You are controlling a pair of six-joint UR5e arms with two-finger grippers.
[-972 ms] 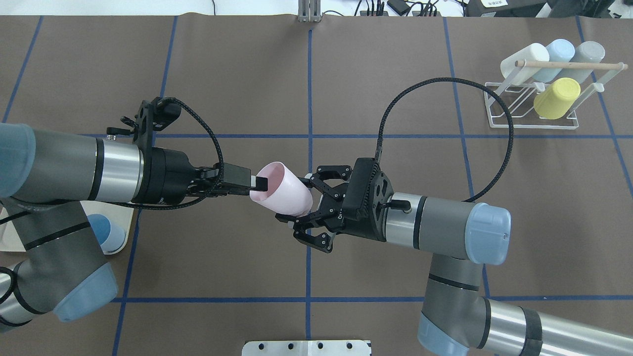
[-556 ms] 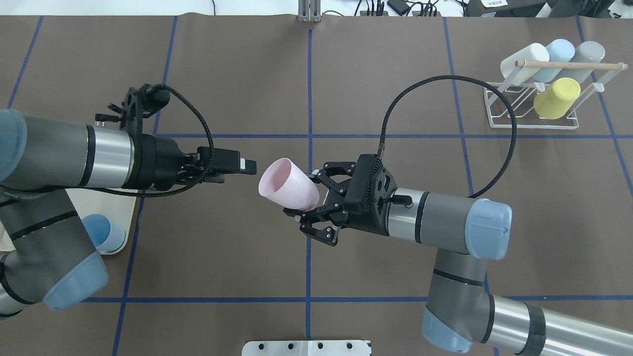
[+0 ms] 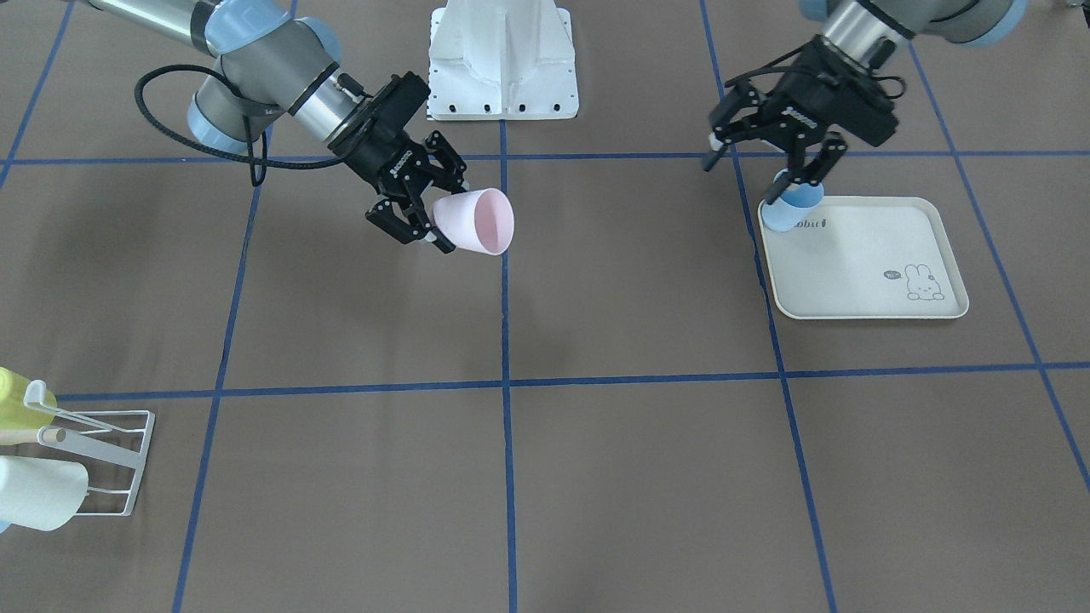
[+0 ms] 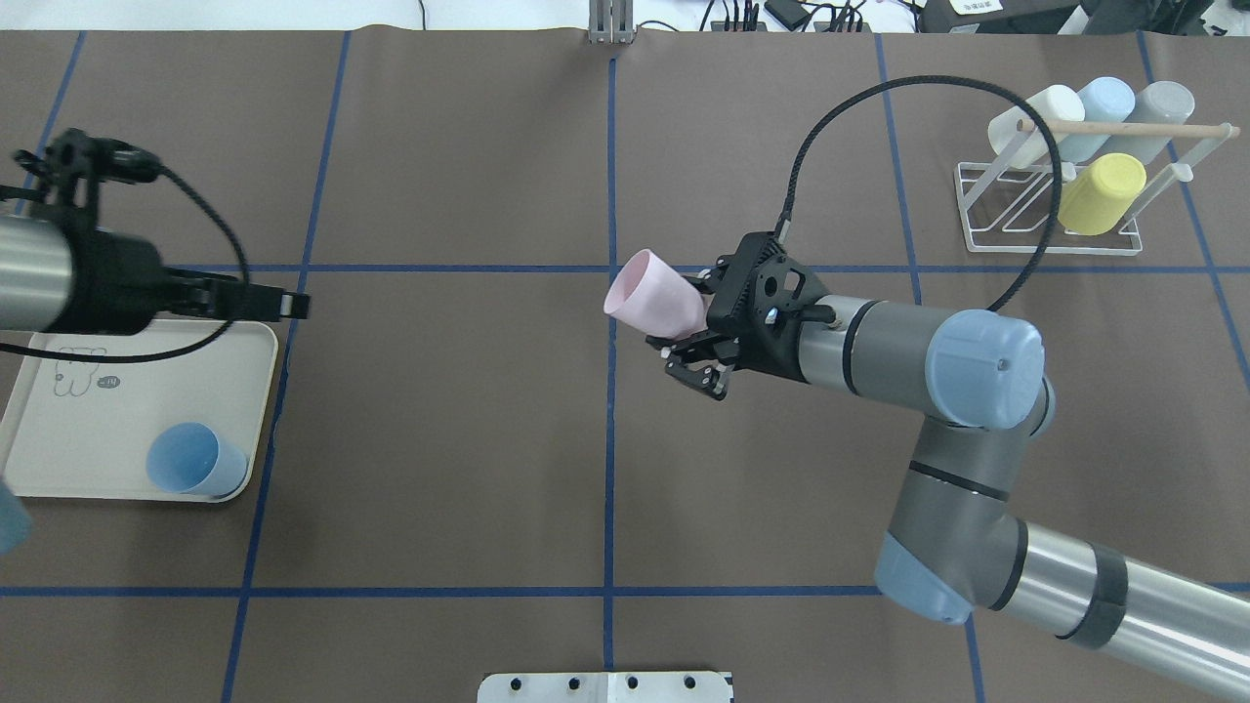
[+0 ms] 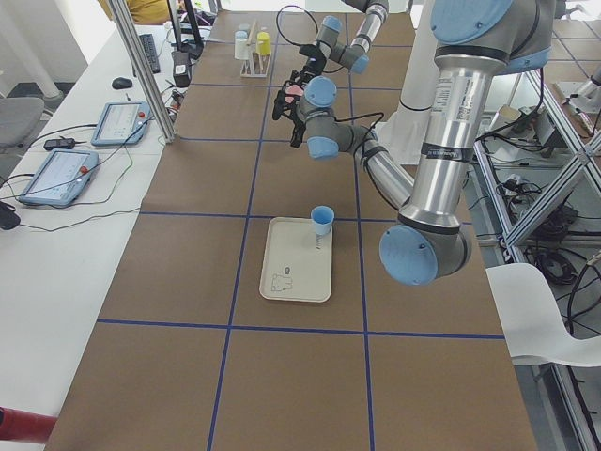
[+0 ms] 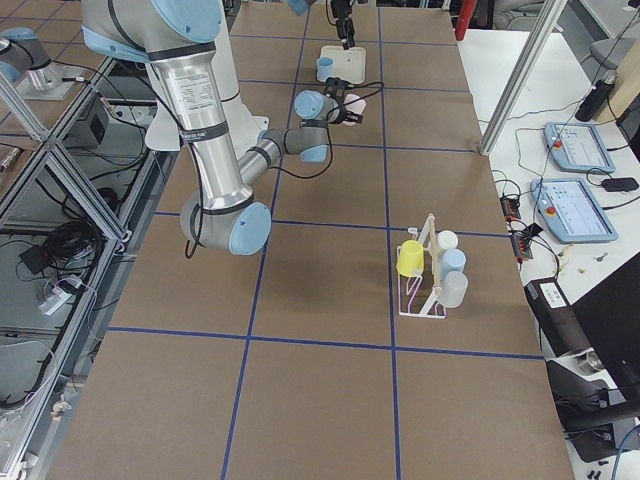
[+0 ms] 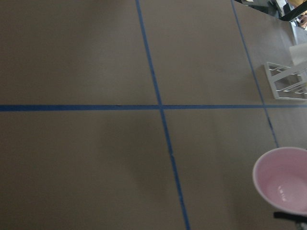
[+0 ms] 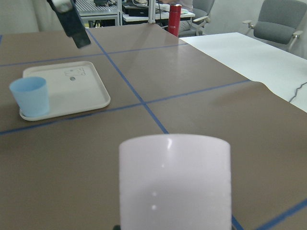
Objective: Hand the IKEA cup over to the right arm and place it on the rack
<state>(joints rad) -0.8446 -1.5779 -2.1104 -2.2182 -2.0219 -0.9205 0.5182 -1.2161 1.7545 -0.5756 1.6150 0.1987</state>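
Right gripper (image 4: 684,317) is closed around the base of the pale pink tapered plastic cup (image 4: 652,298), which is carried on its side above mid-table, mouth toward 10 o'clock in the overhead view. Left gripper (image 3: 758,170) has its fingers spread, holds nothing, and sits over the cream tray (image 4: 88,430) at 9 o'clock. The white wire rack (image 4: 1055,251) stands at 2 o'clock, well apart, already carrying several cups. Risks: the grip on the smooth taper looks shallow, so a fast swing may slip the cup. The black cable loop (image 4: 1050,171) overlaps the rack in this view and may snag the dowel. The yellow cup (image 4: 1099,192) crowds the free prongs.
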